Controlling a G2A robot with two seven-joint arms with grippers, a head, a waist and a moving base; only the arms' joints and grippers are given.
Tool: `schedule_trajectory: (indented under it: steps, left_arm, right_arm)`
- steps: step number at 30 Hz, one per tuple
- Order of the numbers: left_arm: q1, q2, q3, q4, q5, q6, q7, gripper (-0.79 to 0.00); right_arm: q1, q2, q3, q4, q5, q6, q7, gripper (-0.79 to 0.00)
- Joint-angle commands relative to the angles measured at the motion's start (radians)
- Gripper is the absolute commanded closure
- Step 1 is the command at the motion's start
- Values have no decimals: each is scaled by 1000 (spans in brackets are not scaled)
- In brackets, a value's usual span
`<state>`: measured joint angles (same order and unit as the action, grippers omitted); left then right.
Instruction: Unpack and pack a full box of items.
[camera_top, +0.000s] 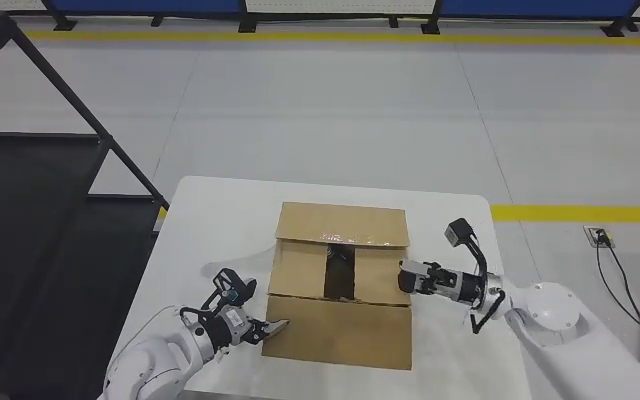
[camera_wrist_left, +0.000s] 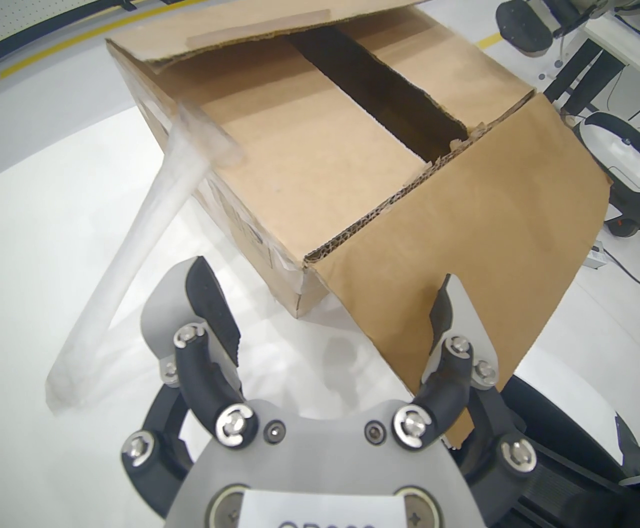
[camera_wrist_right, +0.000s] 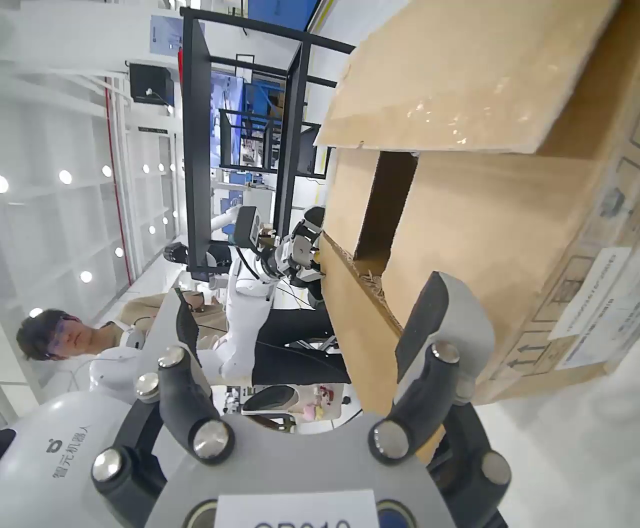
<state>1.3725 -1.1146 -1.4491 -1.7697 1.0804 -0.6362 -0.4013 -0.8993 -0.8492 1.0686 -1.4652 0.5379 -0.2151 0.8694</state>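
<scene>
From above, the brown cardboard box (camera_top: 340, 285) sits mid white table (camera_top: 220, 220), flaps parted, left gripper (camera_top: 272, 328) and right gripper (camera_top: 405, 277) flanking it; the left wrist view adds a clear tape strip (camera_wrist_left: 145, 235) hanging off the box, with that pincer wide and empty; the right wrist view shows its pincer wide, astride a flap edge, gripping nothing.

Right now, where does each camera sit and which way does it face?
Top view: above the arms, looking down at the table and cardboard box; left gripper at a box corner, right gripper at the opposite side.
Left wrist view: on the left wrist, facing the box corner past the open left gripper.
Right wrist view: on the right wrist, facing the box side past the open right gripper.
Shared: both wrist views show the dark gap between the top flaps; the right one also shows the left gripper.
</scene>
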Motion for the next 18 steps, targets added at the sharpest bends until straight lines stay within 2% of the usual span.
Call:
schedule_trajectory:
  steps: [1,8,13,18]
  left_arm:
    - [-1,1,4,3,9,3,5,-785]
    - [-2,4,13,9,28,-1,33,-785]
    - [2,6,20,10,33,-6,49,-785]
    - [4,9,27,13,39,-11,62,-785]
  right_arm:
    - [25,-11,-20,36,25,29,-9,-785]
    - [125,-65,-108,138,65,103,-105,-785]
    - [164,-98,-132,167,92,42,-191,-785]
    - [210,-124,-149,165,67,31,-272,-785]
